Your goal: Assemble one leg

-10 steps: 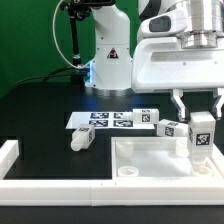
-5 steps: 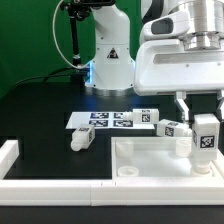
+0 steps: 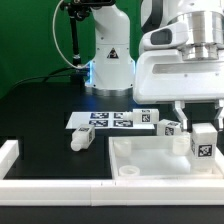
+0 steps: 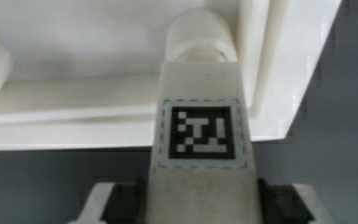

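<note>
The marker board [image 3: 105, 120] is flanked by loose pegs: a lying peg [image 3: 82, 139] is seen at the exterior view's left, while a far peg [image 3: 147, 117] and a near peg [image 3: 170, 127] are parked just beside the tool [image 3: 203, 128]. The black table [image 3: 40, 110] is backed by green cloth [image 3: 25, 40]. The leg [image 3: 203, 146] is clamped in the tool, held upright, narrow end down over a corner of the white panel [image 3: 140, 160].
</note>
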`<state>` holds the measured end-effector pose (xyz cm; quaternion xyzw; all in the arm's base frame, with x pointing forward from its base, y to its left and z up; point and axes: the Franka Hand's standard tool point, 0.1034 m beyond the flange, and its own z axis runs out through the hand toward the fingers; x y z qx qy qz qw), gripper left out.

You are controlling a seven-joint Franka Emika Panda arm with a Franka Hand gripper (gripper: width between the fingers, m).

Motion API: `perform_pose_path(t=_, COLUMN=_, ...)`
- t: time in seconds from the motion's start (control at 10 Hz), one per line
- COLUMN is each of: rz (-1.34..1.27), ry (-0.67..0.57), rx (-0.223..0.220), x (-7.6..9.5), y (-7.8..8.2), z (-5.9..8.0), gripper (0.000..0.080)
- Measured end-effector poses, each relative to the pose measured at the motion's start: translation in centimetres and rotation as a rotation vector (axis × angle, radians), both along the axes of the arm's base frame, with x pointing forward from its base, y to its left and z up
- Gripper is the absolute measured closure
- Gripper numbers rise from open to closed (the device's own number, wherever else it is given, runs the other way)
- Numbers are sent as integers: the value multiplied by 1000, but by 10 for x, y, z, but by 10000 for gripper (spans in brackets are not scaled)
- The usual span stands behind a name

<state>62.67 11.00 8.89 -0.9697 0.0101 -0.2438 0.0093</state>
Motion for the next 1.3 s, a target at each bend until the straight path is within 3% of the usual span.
perform_pose_path(t=0.4, rz=-15, ry=-70, rx=13, x=-4, y=3, z=-2, gripper=512)
perform_pose_path(t=0.5, rz=-10, ry=-69, rx=11, x=-4, y=3, z=-2, gripper=436)
perform_pose_path(t=0.6, rz=-6, ry=-56, rx=6, x=-5, y=3, z=-3, gripper=436)
perform_pose_path(t=0.7, rz=-5, ry=-23, rx=0, x=-3, y=1, z=-2, gripper=253)
perform_pose_path(t=0.8, rz=-12, ry=27, rx=-6, x=3, y=-4, z=3, gripper=253)
perform_pose_path(t=0.9, rz=-10, ry=74, rx=-15, x=10, y=-7, z=6, gripper=171)
perform_pose_path(t=1.1, rz=-34, ry=233, rx=-21, x=13, y=-13, z=5, gripper=156)
perform_pose_path(t=1.3, rz=-89, ry=334, rx=25, x=13, y=-10, z=-1, gripper=151)
